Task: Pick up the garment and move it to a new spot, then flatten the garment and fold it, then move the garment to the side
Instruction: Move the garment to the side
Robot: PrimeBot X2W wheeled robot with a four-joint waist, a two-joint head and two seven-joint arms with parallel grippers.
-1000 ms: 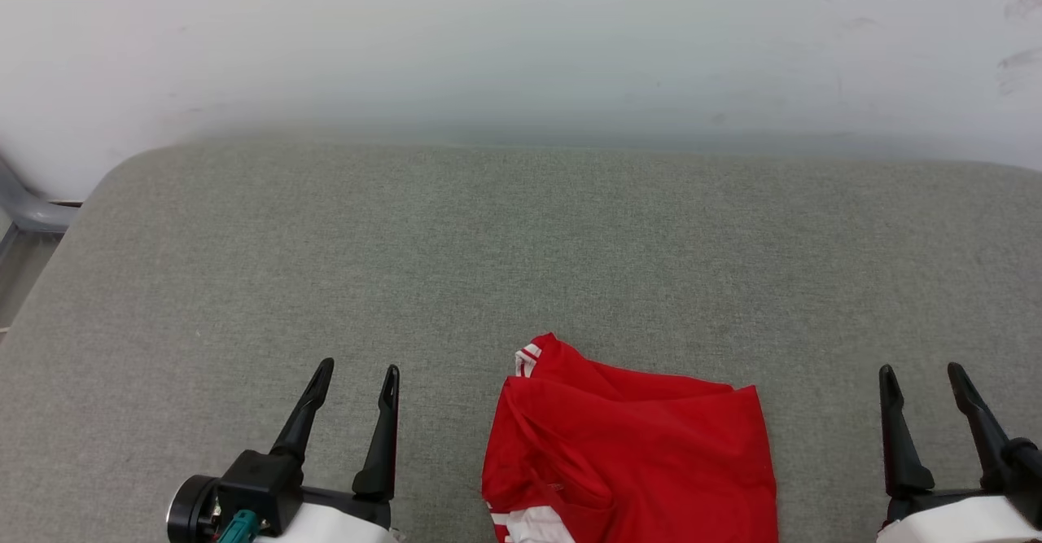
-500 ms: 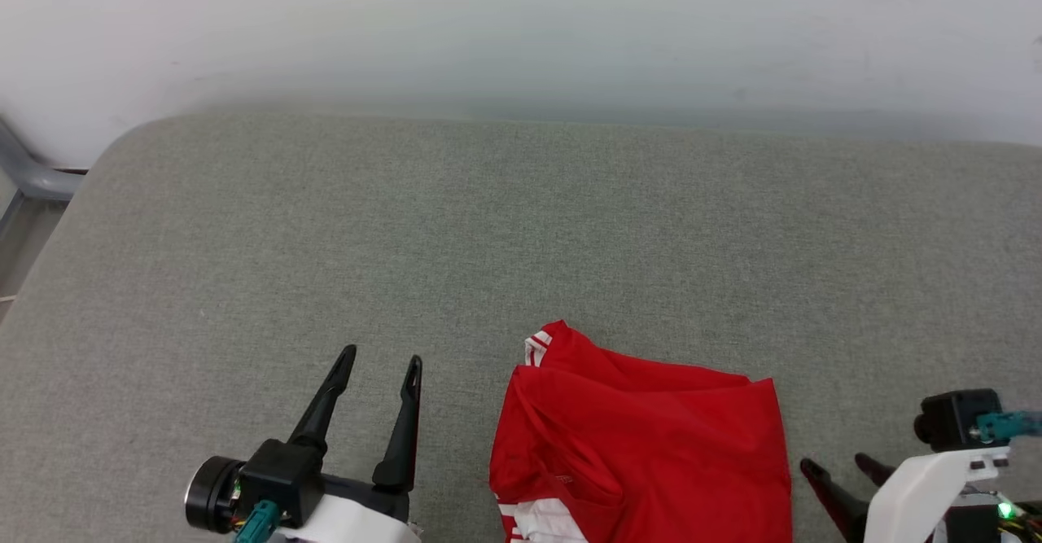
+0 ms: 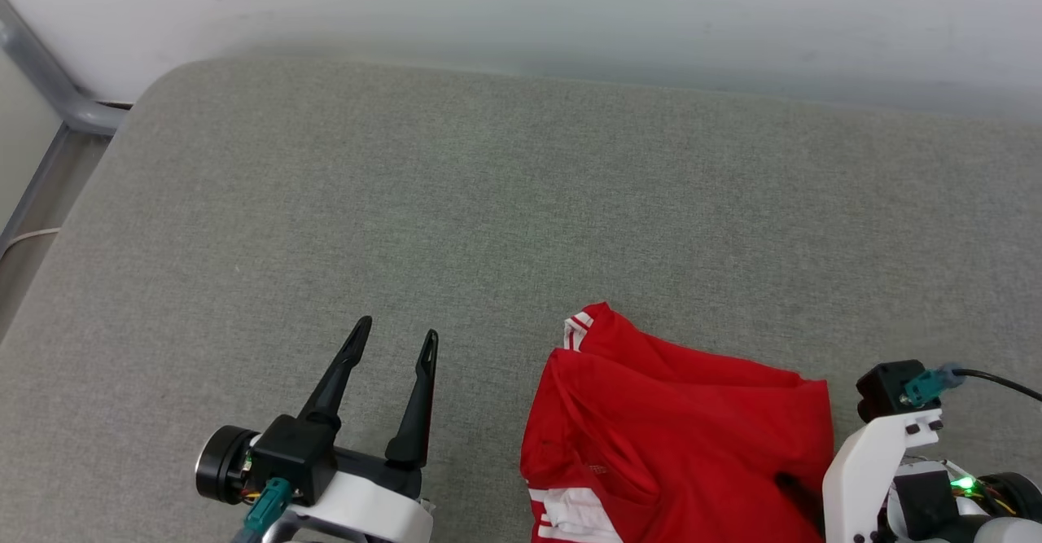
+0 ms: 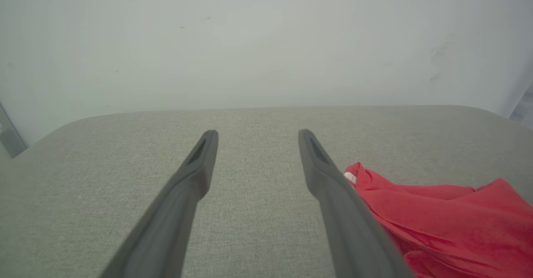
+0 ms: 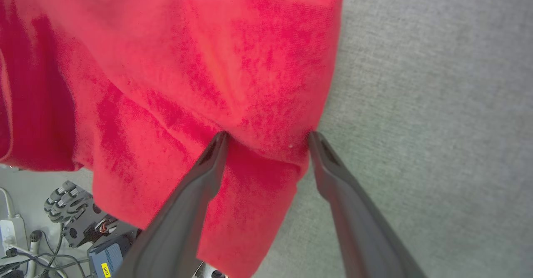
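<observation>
The right gripper (image 5: 266, 138) stands with its two dark fingers spread wide. It points down at the garment (image 5: 208, 61), and a raised fold near the cloth's edge lies between the tips. In the right wrist view the left tip sits on red cloth and the right tip sits at the cloth's border, where the grey padded surface (image 5: 437, 103) begins. The fold is not pinched. In the head view this arm's white wrist housing (image 3: 863, 461) sits at the lower right of the frame, over the garment's right edge.

The left gripper (image 3: 397, 330) is at the lower left of the head view, also spread wide with nothing between its fingers. It is over bare padding, well apart from the cloth. In the left wrist view its fingers (image 4: 200, 165) point toward the pale wall (image 4: 266, 40).

The garment (image 3: 684, 429) lies crumpled at the lower centre-right of the head view. Its red side is up, with striped trim (image 3: 576, 331) at its top left corner and a white band (image 3: 570, 514) at the bottom edge of the frame. A grey rail (image 3: 49, 79) crosses the upper left corner.
</observation>
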